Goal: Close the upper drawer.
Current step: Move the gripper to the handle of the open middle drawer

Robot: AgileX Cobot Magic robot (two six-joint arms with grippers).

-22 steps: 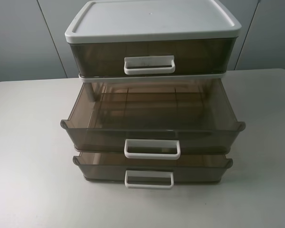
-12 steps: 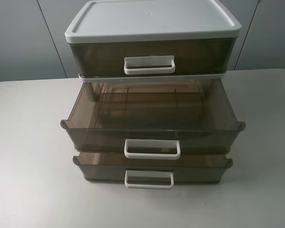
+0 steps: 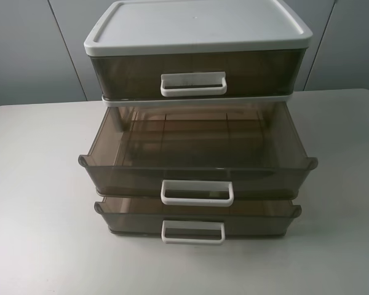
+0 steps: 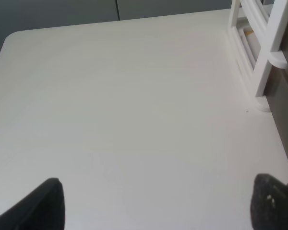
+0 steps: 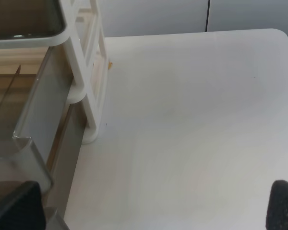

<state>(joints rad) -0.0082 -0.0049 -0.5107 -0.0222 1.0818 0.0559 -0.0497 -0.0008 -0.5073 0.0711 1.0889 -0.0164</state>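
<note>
1. Comparing the exterior high views over the last second, I find no change. The upper drawer sits pulled far out of the drawer unit, and neither of my arms has entered that view.
2. Task consequence, in my judgement: closing has not begun, and the full push remains.
3. My left gripper has its fingers spread wide over the bare table and holds nothing. My right gripper is likewise spread and empty, with the drawer's corner close to one fingertip.
4. Location: the upper drawer is the middle tier and overhangs the lowest drawer, which is itself slightly out.
5. Orientation, exterior high view: the front panel and white loop handle face 6 o'clock. The long axis runs 9 to 3 o'clock. Closing travel is toward 12 o'clock.
</note>
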